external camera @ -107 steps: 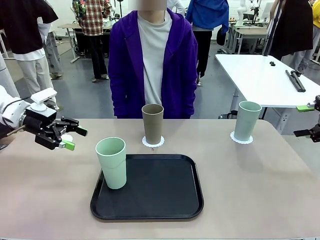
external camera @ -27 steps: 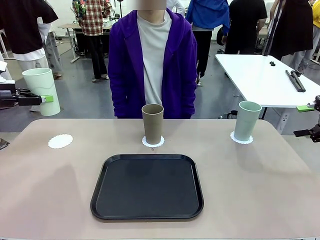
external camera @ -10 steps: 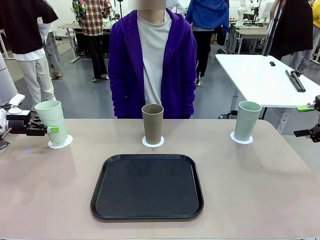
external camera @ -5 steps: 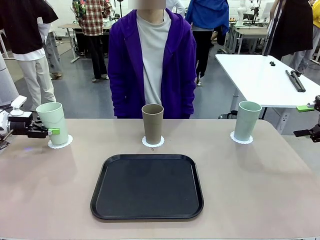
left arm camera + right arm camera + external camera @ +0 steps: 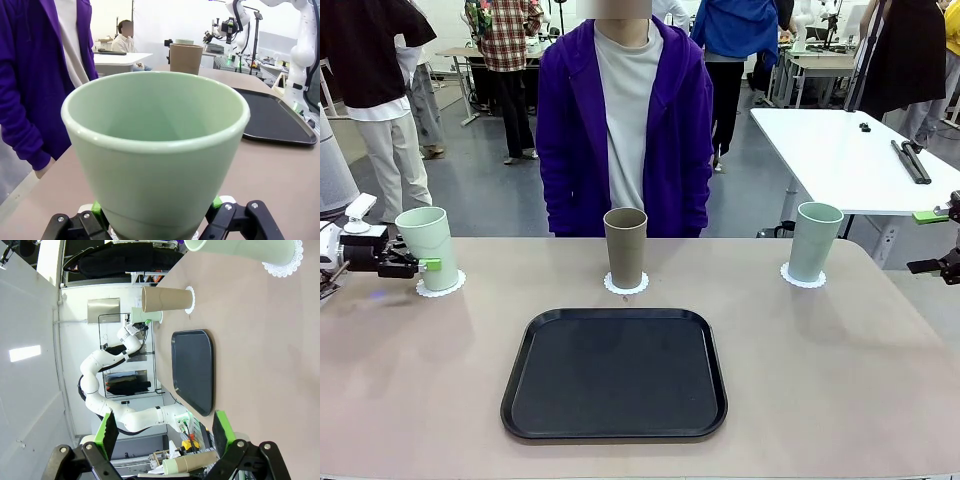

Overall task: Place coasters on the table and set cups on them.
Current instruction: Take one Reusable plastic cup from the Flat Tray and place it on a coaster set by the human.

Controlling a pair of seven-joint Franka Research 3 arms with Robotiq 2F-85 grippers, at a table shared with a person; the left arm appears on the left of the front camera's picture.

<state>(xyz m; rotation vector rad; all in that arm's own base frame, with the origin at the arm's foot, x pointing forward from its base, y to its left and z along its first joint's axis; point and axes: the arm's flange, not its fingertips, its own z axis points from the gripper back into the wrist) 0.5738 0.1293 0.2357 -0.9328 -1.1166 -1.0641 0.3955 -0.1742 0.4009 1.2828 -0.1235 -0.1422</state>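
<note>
I saw my left end effector (image 5: pixel 420 265) with its fingers around the pale mint green tapered tumbler (image 5: pixel 428 247), which stood on a white scalloped paper coaster (image 5: pixel 440 286) at the beige-pink bench's (image 5: pixel 820 380) far left. The brownish tan tumbler (image 5: pixel 625 246) and second mint tumbler (image 5: pixel 816 241) stood on their own coasters. My right end effector (image 5: pixel 162 437) stood released, holding nothing.

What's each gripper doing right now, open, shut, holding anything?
Left gripper: fingers around the mint cup standing on its coaster; whether they grip it cannot be told.
Right gripper: open, holding nothing.
</note>
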